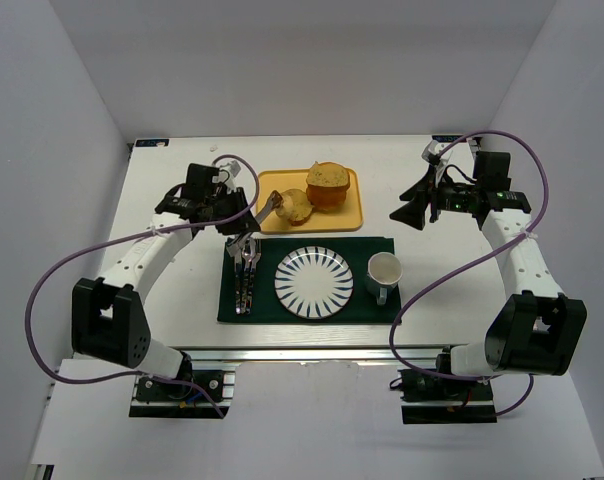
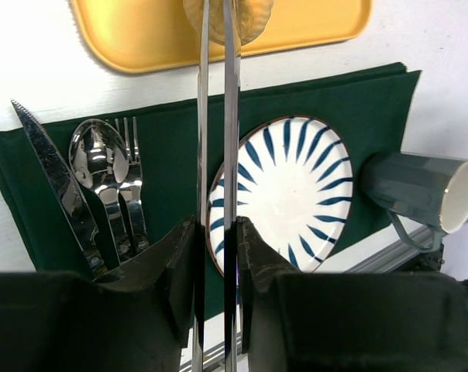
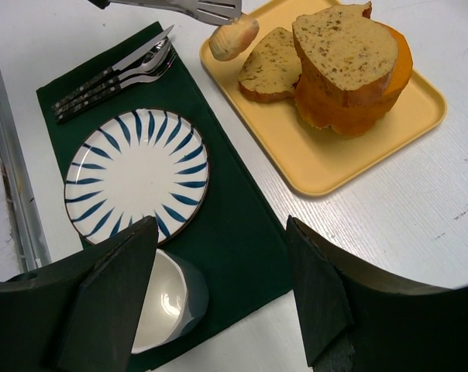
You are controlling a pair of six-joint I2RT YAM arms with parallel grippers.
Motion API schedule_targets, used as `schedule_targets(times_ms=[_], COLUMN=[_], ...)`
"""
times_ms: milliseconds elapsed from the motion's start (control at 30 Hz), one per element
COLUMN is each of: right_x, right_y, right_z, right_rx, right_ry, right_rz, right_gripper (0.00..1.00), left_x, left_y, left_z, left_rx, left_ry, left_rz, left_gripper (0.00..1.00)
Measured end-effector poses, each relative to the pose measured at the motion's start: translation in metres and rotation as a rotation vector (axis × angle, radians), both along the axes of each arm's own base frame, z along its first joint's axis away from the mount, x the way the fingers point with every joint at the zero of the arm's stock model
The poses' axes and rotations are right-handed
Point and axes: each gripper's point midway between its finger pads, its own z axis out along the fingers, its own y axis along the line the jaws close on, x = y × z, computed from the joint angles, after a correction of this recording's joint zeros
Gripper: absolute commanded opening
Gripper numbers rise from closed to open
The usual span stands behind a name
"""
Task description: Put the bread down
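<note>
L gripper (image 2: 217, 229): we see both fingers pressed in on the shanks of a pair of metal tongs (image 2: 231, 116). The two blades run nearly parallel, w/ a thin gap, straight out past the fingertips. At the far end of the blades the tong tips pinch the bread (image 3: 234, 37), a small round golden-tan piece. It sits well ahead of the L fingers, over the near edge of the yellow tray (image 3: 311, 155); we cannot tell whether it is clear of the tray surface. In the L wrist view, the striped plate (image 2: 284, 194) lies ahead of the finger on the view's right, just beside the blades. The knife (image 2: 56, 186), spoon (image 2: 98, 159) and fork (image 2: 132, 155) lie ahead of the finger on the view's left, all on the dark green placemat (image 2: 172, 147). The grey mug (image 2: 420, 190) is further out on the plate's side. R gripper (image 3: 218, 232): fingers spread wide, nothing between them – it hangs apart from the tray and touches no item. In the R wrist view, the plate is ahead of the finger on the view's left, and the mug is partly hidden behind that finger. The tray is ahead of the other finger and carries a green-speckled slice (image 3: 271, 66) leaning against a tall orange-crusted loaf chunk (image 3: 350, 70). The bread is just beside the speckled slice – contact not clear.
</note>
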Motion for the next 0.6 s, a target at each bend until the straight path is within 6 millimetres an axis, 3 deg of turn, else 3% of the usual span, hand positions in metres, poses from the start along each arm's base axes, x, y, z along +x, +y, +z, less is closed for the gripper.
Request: schedule_targets(times_ms=[233,400,600], right_x=[-0.001,-0.002,-0.003], right_y=[0.0,0.0,0.001], right_z=[0.0,-0.001,-0.001], right_rx=[0.002,0.003,0.003], right_ry=[0.001,0.012,0.013], right_rz=[0.004,0.004,0.004], right_gripper=[0.72,0.72,0.72], left_x=[-0.018,-0.061,-0.117], left_y=[-0.003,-0.007,-0.025], left_z=[0.014,0.012,0.002], left_rx=[-0.043,-0.091,-0.138], left_ry=[-0.005,0.042,0.121], left_rz=[-0.03,-0.089,-0.197], left_gripper=[0.22,0.22,0.25])
